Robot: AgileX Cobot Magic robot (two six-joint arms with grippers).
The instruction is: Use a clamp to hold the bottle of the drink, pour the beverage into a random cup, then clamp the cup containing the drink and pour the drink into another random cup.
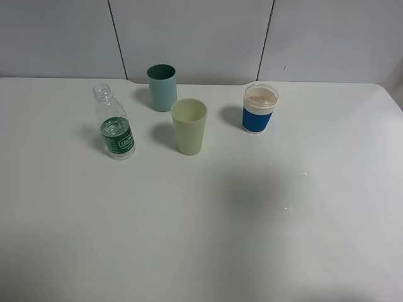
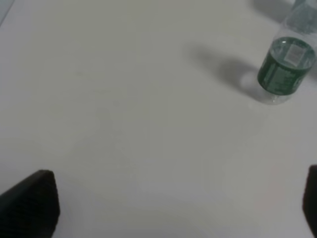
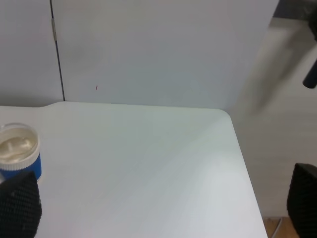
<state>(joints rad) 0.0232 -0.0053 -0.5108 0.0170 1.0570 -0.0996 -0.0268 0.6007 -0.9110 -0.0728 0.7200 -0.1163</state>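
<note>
Your bottle (image 1: 114, 123) stands upright on desk (image 1: 201, 239), left of pale yellow-green cup (image 1: 189, 126); teal cup (image 1: 162, 87) behind, blue-banded white cup (image 1: 260, 108) to right. All apart, none touching. Left fingers (image 2: 29, 203) spread wide, empty, over bare desk; bottle well ahead, off to one side. Right fingers (image 3: 20, 208) also wide, empty; blue-banded cup just beyond one finger, not between them.

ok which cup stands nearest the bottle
The pale yellow-green cup, just right of the bottle. The teal cup sits further back; the blue-banded cup is farthest right.
</note>
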